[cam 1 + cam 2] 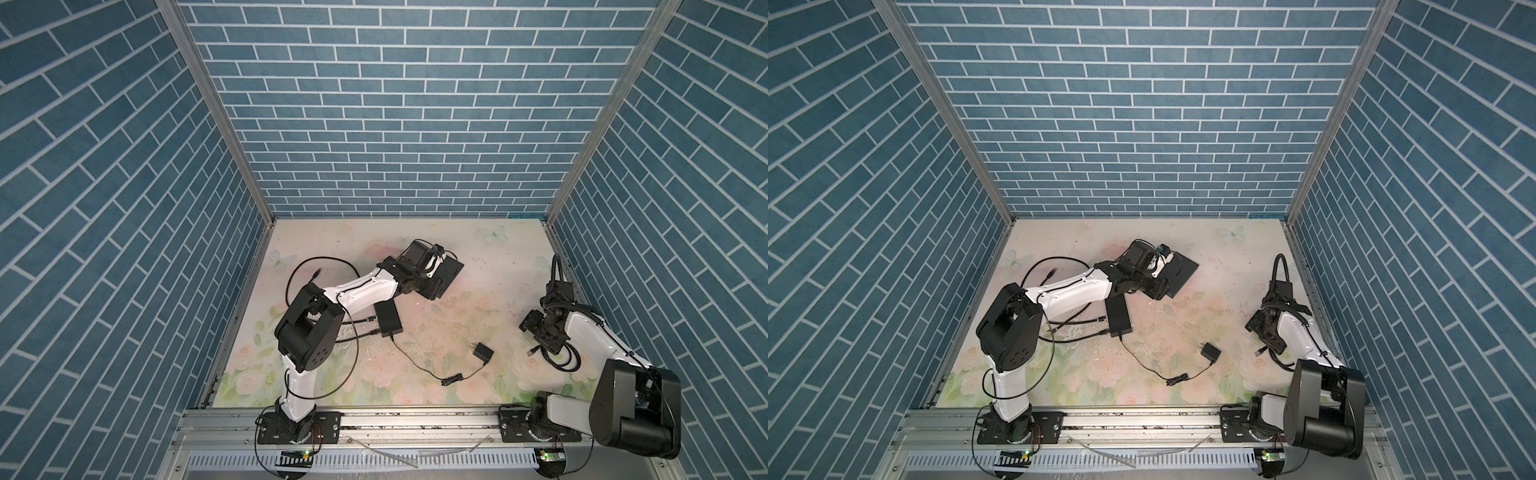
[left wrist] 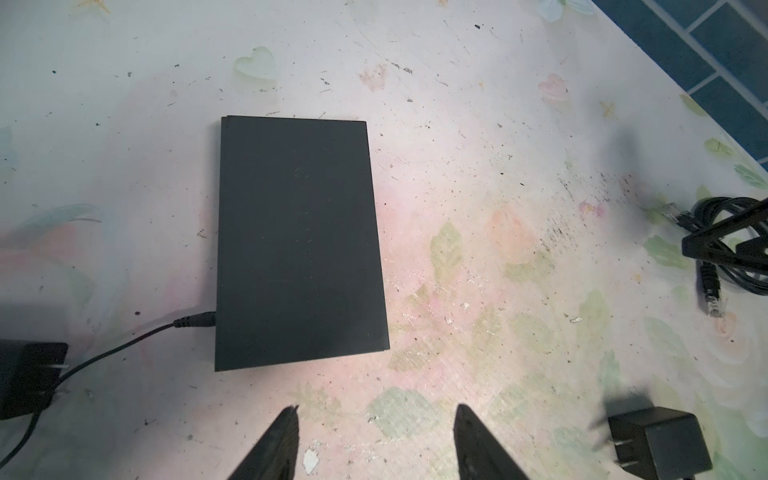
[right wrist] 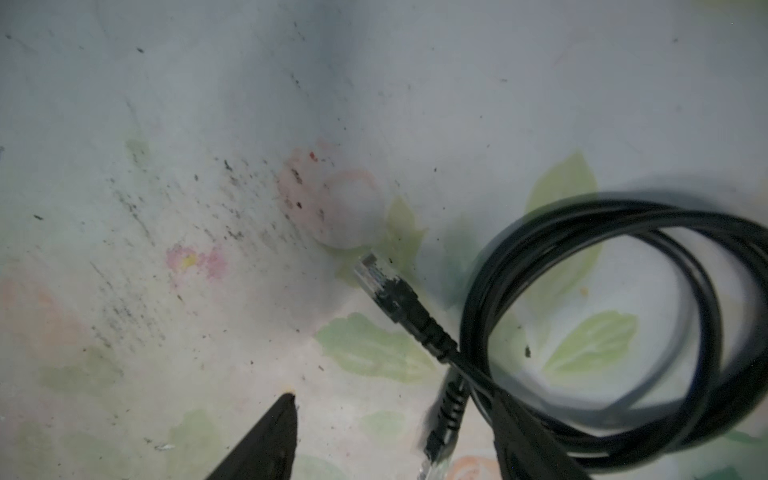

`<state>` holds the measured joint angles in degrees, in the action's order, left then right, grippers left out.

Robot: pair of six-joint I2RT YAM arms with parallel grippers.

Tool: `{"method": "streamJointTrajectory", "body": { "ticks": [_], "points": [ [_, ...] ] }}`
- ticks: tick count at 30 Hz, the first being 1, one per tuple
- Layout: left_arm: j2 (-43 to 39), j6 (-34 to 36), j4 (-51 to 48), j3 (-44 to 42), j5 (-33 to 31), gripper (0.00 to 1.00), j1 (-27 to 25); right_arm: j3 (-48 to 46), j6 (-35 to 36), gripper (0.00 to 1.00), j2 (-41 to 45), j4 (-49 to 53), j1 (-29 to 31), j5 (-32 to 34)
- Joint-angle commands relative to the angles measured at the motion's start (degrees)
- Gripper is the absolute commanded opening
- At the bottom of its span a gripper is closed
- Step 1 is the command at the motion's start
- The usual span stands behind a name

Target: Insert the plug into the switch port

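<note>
Plug (image 3: 380, 282), clear-tipped with a ribbed black boot, lies on the scuffed floral bench (image 3: 208, 124) near its right edge, beside its coiled black cable (image 3: 623, 216). Right gripper (image 3: 395, 411) hangs spread and empty. Left gripper (image 2: 376, 411) hangs released just beside the matte rectangular switch (image 2: 299, 241).

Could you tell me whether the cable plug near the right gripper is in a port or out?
Out. In the right wrist view the plug lies bare on the table beside its coiled cable.
</note>
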<state>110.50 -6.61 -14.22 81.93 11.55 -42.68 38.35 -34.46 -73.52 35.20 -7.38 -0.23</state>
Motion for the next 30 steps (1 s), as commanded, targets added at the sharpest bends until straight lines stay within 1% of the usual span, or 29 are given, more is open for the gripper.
{"method": "streamJointTrajectory", "body": {
  "ticks": [1, 3, 6, 9, 12, 13, 15, 16, 18, 19, 20, 23, 25, 28, 30],
  "points": [
    [-0.21, -0.08, 0.56, 1.42, 0.26, 0.61, 0.07, -0.17, 3.32, 0.72, -2.85, -2.68, -0.35, -2.9],
    [0.07, -0.51, 0.92, 1.6, 0.56, 0.6, 0.05, 0.82, 5.78, 0.69, -4.66, -3.88, -0.26, -7.17],
    [0.7, -0.36, 0.28, 2.62, 0.24, 0.6, 0.03, 2.32, 9.42, 0.66, -6.58, -6.14, 0.48, -16.97],
    [1.29, -0.23, -0.72, 4.05, -0.04, 0.6, 0.09, 3.21, 8.92, 0.66, -6.99, -10.04, 1.6, -25.33],
    [1.6, -0.74, -0.64, 4.51, 0.13, 0.6, 0.02, 5.21, 7.31, 0.65, -6.99, -11.78, 2.78, -29.71],
    [1.65, -0.94, -0.56, 4.54, 0.25, 0.6, 0.05, 6.37, 7.21, 0.65, -6.75, -10.84, 2.97, -29.61],
    [1.85, -1.07, -0.72, 4.64, 0.31, 0.59, -0.12, 8.92, 7.75, 0.66, -5.44, -6.84, 2.94, -27.04],
    [1.9, -1.04, -0.93, 4.7, 0.23, 0.59, -0.13, 10.32, 8.39, 0.66, -4.4, -4.11, 2.91, -24.01],
    [1.87, -1.03, -1.12, 4.52, -0.18, 0.59, -0.13, 13.0, 10.06, 0.61, -3.23, 2.96, 2.71, -16.09],
    [1.83, -1.11, -0.88, 4.3, -0.3, 0.59, -0.13, 14.24, 11.15, 0.54, -3.32, 6.39, 2.49, -11.86],
    [1.72, -1.21, -0.6, 4.13, -0.46, 0.59, -0.13, 14.76, 11.73, 0.5, -3.68, 9.15, 1.93, -7.6],
    [1.82, -1.22, -0.54, 4.11, -0.13, 0.59, -0.13, 12.93, 12.33, 0.49, -4.05, 12.56, -1.0, -0.16],
    [1.67, -0.89, -1.02, 4.33, -0.24, 0.59, -0.13, 10.31, 12.05, 0.53, -3.08, 11.87, -3.03, 0.24],
    [1.3, -0.29, -1.42, 4.44, -0.7, 0.6, -0.13, 6.71, 12.43, 0.63, -1.82, 9.13, -4.69, -1.93],
    [1.13, -0.16, -1.6, 4.55, -0.81, 0.59, -0.13, 5.82, 12.91, 0.67, -2.24, 7.63, -5.1, -4.06]
  ]
}}
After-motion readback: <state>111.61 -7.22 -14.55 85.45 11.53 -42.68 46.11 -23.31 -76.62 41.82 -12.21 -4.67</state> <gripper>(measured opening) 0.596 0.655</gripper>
